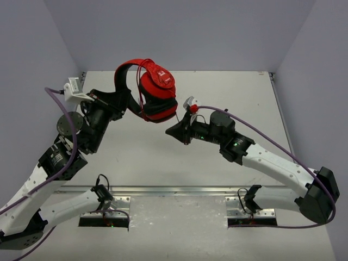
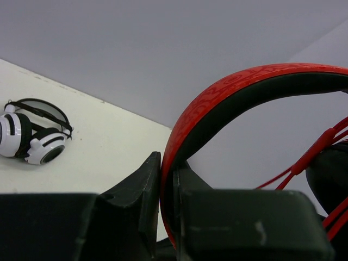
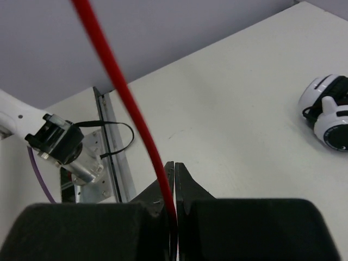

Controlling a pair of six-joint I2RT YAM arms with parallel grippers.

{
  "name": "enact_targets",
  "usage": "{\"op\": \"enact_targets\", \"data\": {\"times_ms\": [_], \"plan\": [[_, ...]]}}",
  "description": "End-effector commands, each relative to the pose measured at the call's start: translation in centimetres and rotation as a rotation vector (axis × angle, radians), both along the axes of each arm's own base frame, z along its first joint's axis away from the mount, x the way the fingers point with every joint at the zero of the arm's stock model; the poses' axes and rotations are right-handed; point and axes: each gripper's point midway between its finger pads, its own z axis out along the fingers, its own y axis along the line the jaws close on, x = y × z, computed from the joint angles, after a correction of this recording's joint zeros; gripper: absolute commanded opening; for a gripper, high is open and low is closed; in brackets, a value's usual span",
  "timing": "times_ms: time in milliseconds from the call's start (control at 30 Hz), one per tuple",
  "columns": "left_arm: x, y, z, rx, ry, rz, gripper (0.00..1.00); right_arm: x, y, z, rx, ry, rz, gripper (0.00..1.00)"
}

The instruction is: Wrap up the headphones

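Headphones (image 1: 155,100) aloft, headband (image 2: 217,103) clamped between left fingers (image 2: 142,190). Cord (image 3: 124,109) pinched in right fingers (image 3: 189,190) just right of ear cups (image 1: 159,82), running back toward them.

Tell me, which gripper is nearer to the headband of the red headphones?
Left. The left gripper is shut on the headband itself. The right gripper is on the far side of the ear cups from it, shut on the red cord.

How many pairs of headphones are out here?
2. The red headphones are held by the left gripper at the headband; the white-and-black headphones lie on the table. Others may be hidden from view.
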Motion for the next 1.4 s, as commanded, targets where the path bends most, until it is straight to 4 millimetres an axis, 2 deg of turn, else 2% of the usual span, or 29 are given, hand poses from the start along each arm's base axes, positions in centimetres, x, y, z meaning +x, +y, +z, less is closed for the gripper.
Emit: {"op": "enact_targets", "data": {"times_ms": [0, 100, 233, 333, 367, 433, 600, 667, 733, 767, 867, 1067, 1133, 1167, 1233, 1267, 1300, 1367], "plan": [[-0.6, 1.9, 4.7, -0.227, -0.087, 0.063, 0.0, -1.0, 1.7, 0.5, 0.005, -0.068, 0.016, 0.01], [-0.4, 2.0, 4.8, -0.228, -0.079, 0.073, 0.0, -1.3, 2.5, -0.1, -0.001, -0.067, 0.021, 0.01], [0.1, 3.1, 3.9, -0.263, -0.037, 0.148, 0.0, -1.4, 3.1, -0.9, -0.022, -0.061, 0.014, 0.01], [0.4, 3.9, 3.4, -0.283, -0.003, 0.204, 0.0, -2.0, 3.9, -1.5, -0.054, -0.081, 0.008, 0.01], [0.5, 3.9, 3.3, -0.287, 0.002, 0.215, 0.0, -2.7, 4.4, -1.9, -0.071, -0.079, 0.024, 0.01], [0.8, 4.2, 3.0, -0.297, 0.019, 0.243, 0.0, -2.8, 4.8, -1.9, -0.094, -0.104, 0.004, 0.01], [2.1, 4.2, 2.5, -0.279, 0.055, 0.315, 0.01, -4.8, 6.2, -1.9, -0.135, -0.171, 0.016, 0.01], [2.4, 4.2, 2.6, -0.26, 0.067, 0.335, 0.0, -5.0, 6.4, -2.0, -0.156, -0.19, -0.005, 0.01], [3.3, 3.5, 1.9, -0.224, 0.086, 0.35, 0.0, -5.1, 7.0, -2.0, -0.177, -0.204, -0.018, 0.01], [3.8, 3.1, 1.3, -0.202, 0.093, 0.351, 0.01, -5.0, 7.0, -2.4, -0.209, -0.211, -0.03, 0.01], [5.2, 1.9, -0.6, -0.149, 0.129, 0.368, 0.0, -4.7, 7.9, -1.8, -0.257, -0.246, -0.069, 0.01], [6.4, 2.5, -4.2, -0.052, 0.19, 0.481, 0.0, -4.4, 7.5, -0.8, -0.321, -0.298, -0.153, 0.01], [6.9, 2.6, -6.1, 0.016, 0.227, 0.529, 0.0, -4.6, 7.2, -0.9, -0.356, -0.3, -0.147, 0.01], [7.0, 2.7, -7.0, 0.047, 0.245, 0.54, 0.0, -4.7, 7.4, 0.0, -0.346, -0.302, -0.14, 0.01], [7.2, 2.6, -9.3, 0.105, 0.277, 0.557, 0.0, -5.0, 7.2, -0.8, -0.412, -0.299, -0.114, 0.01], [7.3, 2.6, -10.5, 0.119, 0.293, 0.566, 0.0, -5.1, 7.4, 0.0, -0.407, -0.3, -0.103, 0.01], [7.3, 2.7, -12.6, 0.156, 0.319, 0.572, 0.0, -5.2, 7.0, -0.4, -0.457, -0.331, -0.079, 0.01], [7.3, 2.6, -14.5, 0.185, 0.341, 0.568, 0.0, -5.3, 6.7, -0.1, -0.478, -0.35, -0.062, 0.01]]}}
